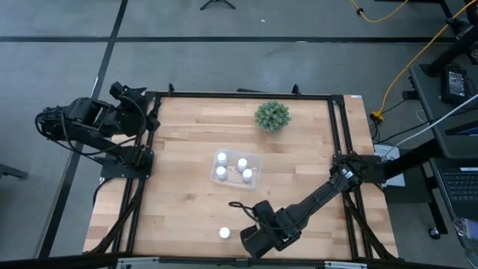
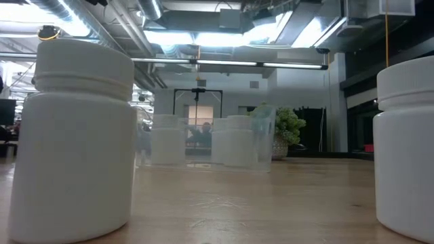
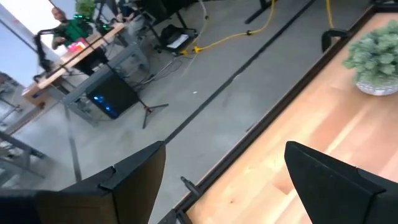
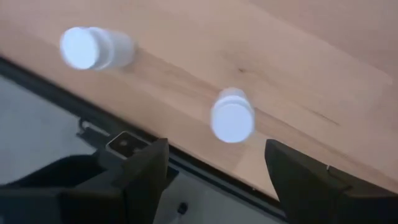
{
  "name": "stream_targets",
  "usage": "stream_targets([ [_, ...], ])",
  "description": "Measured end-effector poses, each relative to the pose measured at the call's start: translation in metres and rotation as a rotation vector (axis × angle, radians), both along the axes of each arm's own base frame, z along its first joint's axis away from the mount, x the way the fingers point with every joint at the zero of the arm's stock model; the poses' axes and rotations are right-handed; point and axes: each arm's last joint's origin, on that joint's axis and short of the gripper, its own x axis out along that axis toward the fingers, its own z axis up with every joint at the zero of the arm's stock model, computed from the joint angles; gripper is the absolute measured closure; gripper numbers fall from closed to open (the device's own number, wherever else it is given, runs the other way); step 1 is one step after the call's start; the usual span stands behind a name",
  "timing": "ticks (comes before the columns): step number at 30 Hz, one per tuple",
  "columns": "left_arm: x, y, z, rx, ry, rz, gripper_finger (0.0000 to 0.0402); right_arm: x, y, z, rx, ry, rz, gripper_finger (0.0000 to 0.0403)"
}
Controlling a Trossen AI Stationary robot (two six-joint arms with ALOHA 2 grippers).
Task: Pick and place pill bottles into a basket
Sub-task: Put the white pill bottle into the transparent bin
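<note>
Pill bottles were split between two places: four stood upright inside the clear basket (image 1: 255, 164) at the table's middle, and two remained on the wooden table (image 1: 179, 194) near its front edge. One loose bottle (image 1: 224, 233) stood just left of the right gripper (image 1: 254, 240); the other (image 4: 232, 117) showed in the right wrist view, between that gripper's spread, empty fingers (image 4: 147, 167), with its white cap facing the camera. The left gripper (image 3: 224, 180) waited at the table's back-left corner, fingers apart and holding nothing, aimed past the green plant (image 1: 272, 116).

Both loose bottles sat close to the table's front edge, so a descent slightly off-centre would likely clip the cap and tip the bottle or roll it off the edge. Closing too high could also squeeze it out of the pads.
</note>
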Motion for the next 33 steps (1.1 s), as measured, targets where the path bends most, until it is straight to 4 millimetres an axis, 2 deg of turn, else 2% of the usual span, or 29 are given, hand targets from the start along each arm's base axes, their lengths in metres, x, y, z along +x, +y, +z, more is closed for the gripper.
stream_targets([
  [8, 0.003, -0.002, 0.002, 0.002, -0.010, -0.028, 0.0080, 0.000, 0.002, -0.013, 0.014, 0.071, -0.057, 0.0134],
  [19, 0.007, -0.002, 0.005, 0.018, -0.023, -0.050, 0.0080, 0.010, 0.009, -0.045, 0.013, 0.152, -0.038, 0.0134],
  [33, 0.008, -0.003, 0.005, -0.008, -0.017, -0.087, 0.0080, 0.020, 0.007, -0.065, -0.004, 0.175, -0.017, 0.0134],
])
